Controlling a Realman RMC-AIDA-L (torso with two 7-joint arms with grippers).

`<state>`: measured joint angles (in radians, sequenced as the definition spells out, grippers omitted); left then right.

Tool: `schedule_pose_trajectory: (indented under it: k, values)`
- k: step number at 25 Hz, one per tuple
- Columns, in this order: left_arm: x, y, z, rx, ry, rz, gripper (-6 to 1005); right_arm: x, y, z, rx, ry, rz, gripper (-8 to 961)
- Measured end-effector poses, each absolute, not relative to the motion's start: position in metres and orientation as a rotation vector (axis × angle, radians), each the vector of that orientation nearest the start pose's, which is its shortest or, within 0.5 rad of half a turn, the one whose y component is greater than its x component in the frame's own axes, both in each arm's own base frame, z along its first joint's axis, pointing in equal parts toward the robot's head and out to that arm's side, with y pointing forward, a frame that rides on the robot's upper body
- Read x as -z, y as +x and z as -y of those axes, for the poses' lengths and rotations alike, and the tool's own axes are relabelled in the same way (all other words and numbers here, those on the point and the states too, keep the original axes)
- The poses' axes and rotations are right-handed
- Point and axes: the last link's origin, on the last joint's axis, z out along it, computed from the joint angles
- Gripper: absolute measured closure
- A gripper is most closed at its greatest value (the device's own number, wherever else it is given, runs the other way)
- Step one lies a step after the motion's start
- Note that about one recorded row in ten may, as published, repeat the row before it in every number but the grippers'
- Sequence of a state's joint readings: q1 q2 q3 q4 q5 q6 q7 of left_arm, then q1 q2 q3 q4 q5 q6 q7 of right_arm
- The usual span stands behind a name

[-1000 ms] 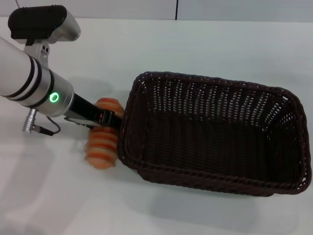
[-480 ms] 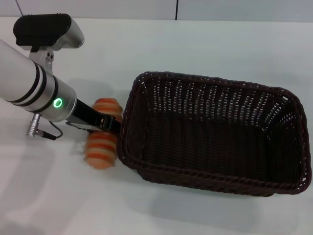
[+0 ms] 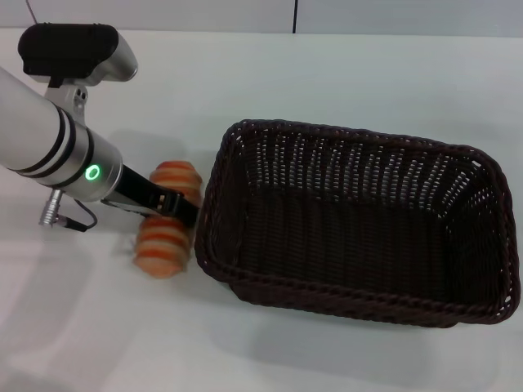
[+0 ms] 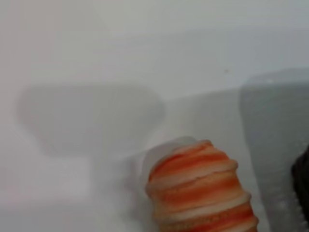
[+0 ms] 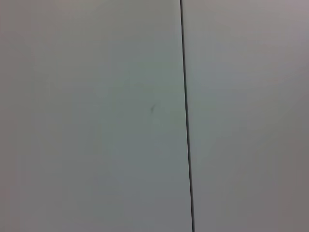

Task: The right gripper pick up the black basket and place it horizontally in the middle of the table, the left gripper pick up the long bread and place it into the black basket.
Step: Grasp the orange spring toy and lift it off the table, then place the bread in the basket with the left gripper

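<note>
The black basket (image 3: pixel 343 131) stands on the white table (image 3: pixel 368 73), right of centre, with its long side across the view and nothing inside. The long bread (image 3: pixel 162 241), striped orange and cream, lies just off the basket's left wall. My left gripper (image 3: pixel 176 204) reaches in from the left on the green-lit arm and is closing on the long bread across its middle. In the left wrist view the long bread (image 4: pixel 200 188) fills the lower centre and a dark bit of the black basket (image 4: pixel 301 179) shows at the edge. The right gripper is out of view.
The right wrist view shows only a pale wall panel with a dark vertical seam (image 5: pixel 186 116). The left arm's silver forearm (image 3: pixel 41 131) crosses the table's left side. White tabletop surrounds the basket in front and behind.
The left gripper and the long bread have shifted a little to the left, away from the basket wall. The basket has not moved.
</note>
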<state>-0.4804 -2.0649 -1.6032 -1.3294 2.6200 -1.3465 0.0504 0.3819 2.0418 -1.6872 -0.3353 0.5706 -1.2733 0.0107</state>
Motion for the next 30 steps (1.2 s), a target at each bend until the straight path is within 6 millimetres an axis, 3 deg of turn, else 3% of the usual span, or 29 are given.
schedule_pose_trajectory:
  k: [7, 11, 13, 15, 18, 19, 24, 30]
  values:
    - [0.018, -0.216, -0.348, -0.328, -2.158, 1.43, 426, -0.08, 0.323, -0.347, -0.764, -1.189, -0.326, 527]
    - [0.013, -0.216, -0.351, -0.319, -2.143, 1.413, 450, -0.08, 0.323, -0.348, -0.763, -1.188, -0.329, 527]
    - [-0.001, -0.215, -0.356, -0.286, -2.108, 1.379, 461, -0.08, 0.323, -0.348, -0.764, -1.186, -0.328, 528]
    - [-0.001, -0.215, -0.356, -0.286, -2.108, 1.379, 473, -0.081, 0.323, -0.347, -0.764, -1.185, -0.327, 528]
    - [-0.04, -0.212, -0.369, -0.153, -2.05, 1.289, 503, -0.081, 0.324, -0.347, -0.763, -1.181, -0.327, 528]
    - [-0.04, -0.212, -0.369, -0.153, -2.05, 1.289, 516, -0.081, 0.324, -0.347, -0.763, -1.181, -0.327, 528]
    - [-0.064, -0.189, -0.374, -0.051, -2.087, 1.141, 555, -0.083, 0.325, -0.346, -0.76, -1.179, -0.324, 528]
    - [-0.06, -0.138, -0.356, 0.053, -2.332, 0.993, 609, -0.085, 0.325, -0.347, -0.76, -1.179, -0.319, 527]
